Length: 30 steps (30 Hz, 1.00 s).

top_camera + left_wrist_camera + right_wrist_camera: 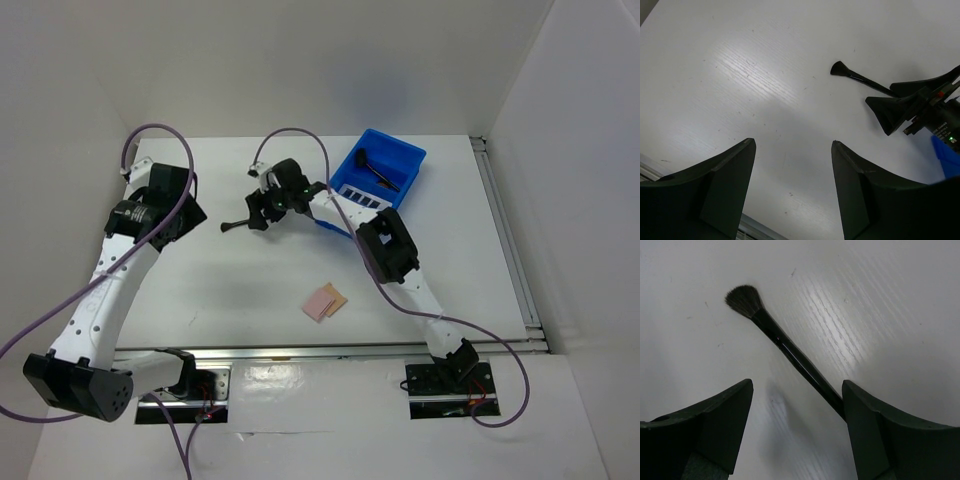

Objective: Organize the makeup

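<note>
- The left gripper (pixel 792 145) is seen on the left side of the white table (pixel 450 250), with its jaws spread wide apart and nothing between them; only bare tabletop is shown in the gap.
- A thin black brush (pixel 790 352) is found towards the middle of the table, right of the left gripper. Its bristle head points left and its handle runs right, into the right gripper.
- The right gripper (pixel 797 385) is placed over that brush, far of centre. Its jaws are held apart, and the handle passes between them and is lost behind the inner edge of one finger. Whether the handle is touched by that finger cannot be told.
- Two flat square pads (pixel 325 300), one pink and one tan, are laid overlapping on the near middle of the table, well apart from both grippers.
- A blue tray (pixel 412 152) is set at the far right, just beside the right arm. A second black brush (pixel 375 168) is lying inside it, and a dark palette (pixel 360 195) with a white label is seen at its near edge.
</note>
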Each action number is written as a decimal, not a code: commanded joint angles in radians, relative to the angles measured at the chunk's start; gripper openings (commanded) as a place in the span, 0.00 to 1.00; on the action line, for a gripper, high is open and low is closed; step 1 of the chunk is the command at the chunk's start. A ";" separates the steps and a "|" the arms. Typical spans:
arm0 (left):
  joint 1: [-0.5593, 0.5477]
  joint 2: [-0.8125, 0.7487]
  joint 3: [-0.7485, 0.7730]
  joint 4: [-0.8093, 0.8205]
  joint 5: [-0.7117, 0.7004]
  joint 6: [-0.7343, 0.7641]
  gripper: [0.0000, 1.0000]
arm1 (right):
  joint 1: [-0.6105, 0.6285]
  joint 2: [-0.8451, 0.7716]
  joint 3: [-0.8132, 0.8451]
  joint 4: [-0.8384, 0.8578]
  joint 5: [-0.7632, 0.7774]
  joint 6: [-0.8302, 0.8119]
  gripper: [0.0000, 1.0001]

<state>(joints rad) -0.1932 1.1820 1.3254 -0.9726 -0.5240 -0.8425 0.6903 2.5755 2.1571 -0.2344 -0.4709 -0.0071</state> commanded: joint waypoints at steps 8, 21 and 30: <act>0.005 -0.032 -0.008 0.014 -0.002 0.008 0.75 | 0.072 -0.110 -0.111 -0.118 0.359 -0.166 0.55; 0.005 -0.032 -0.008 0.014 0.007 0.008 0.75 | 0.127 -0.213 -0.258 -0.079 0.453 -0.225 0.00; 0.005 -0.032 0.034 0.014 0.007 0.008 0.75 | 0.072 -0.372 -0.154 -0.048 0.408 -0.225 0.00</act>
<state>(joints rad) -0.1932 1.1732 1.3205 -0.9680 -0.5179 -0.8410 0.8028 2.3684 1.9297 -0.3122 -0.0525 -0.2283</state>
